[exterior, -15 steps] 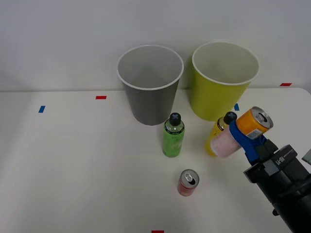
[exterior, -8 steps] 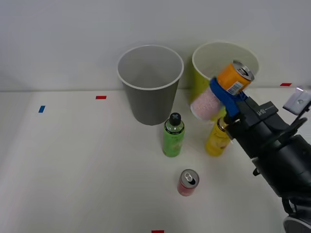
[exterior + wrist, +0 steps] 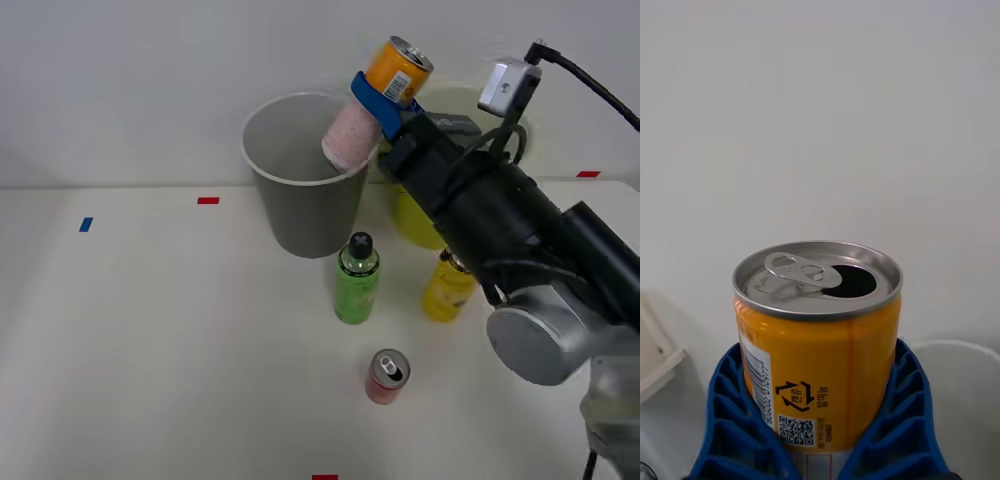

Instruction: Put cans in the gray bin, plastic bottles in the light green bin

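White table (image 3: pixel 150 330): right gripper (image 3: pixel 376 100) clamped on orange can (image 3: pixel 396 70), tilted above gray bin (image 3: pixel 305 180) right rim; light green bin (image 3: pixel 415 215) behind arm.

Orange can (image 3: pixel 375 100) tilted over gray bin (image 3: pixel 308 180) rim (tab opened); red can (image 3: pixel 387 376), green bottle (image 3: pixel 356 279), yellow bottle (image 3: pixel 446 288) upright beside lime bin (image 3: pixel 410 215)

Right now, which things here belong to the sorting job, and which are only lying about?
Job: orange metal can in blue ribbed pincer; red metal can; green plastic bottle; yellow plastic bottle; gray round bin; lime round bin.
Lying about: red tape marks; blue tape mark.
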You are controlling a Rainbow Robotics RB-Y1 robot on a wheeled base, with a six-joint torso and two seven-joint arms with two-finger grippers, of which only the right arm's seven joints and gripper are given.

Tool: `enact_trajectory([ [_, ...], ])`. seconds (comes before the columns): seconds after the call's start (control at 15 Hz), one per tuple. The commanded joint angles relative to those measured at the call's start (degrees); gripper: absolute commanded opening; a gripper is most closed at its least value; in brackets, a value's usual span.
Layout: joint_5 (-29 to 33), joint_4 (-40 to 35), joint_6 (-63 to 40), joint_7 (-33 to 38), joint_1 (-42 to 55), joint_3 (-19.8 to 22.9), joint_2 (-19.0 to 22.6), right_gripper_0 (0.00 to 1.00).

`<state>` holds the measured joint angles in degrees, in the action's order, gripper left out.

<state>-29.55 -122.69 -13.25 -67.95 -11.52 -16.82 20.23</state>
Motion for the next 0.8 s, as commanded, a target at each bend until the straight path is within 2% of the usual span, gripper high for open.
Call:
enact_trajectory([
  [0.07,1.07,9.23,0.16,-1.13,-8.78,-0.41,-4.85,0.0],
  [0.27,2.74,18.1,0.16,-2.8,-15.99,-0.49,-7.75,0.0],
  [0.4,3.09,23.55,0.16,-7.54,-19.41,-0.41,-9.15,0.0],
  [0.6,3.09,27.68,0.16,-11.41,-21.61,-0.41,-11.26,0.0],
  [0.8,3.36,31.11,0.16,-11.85,-24.07,-0.41,-13.02,0.0],
])
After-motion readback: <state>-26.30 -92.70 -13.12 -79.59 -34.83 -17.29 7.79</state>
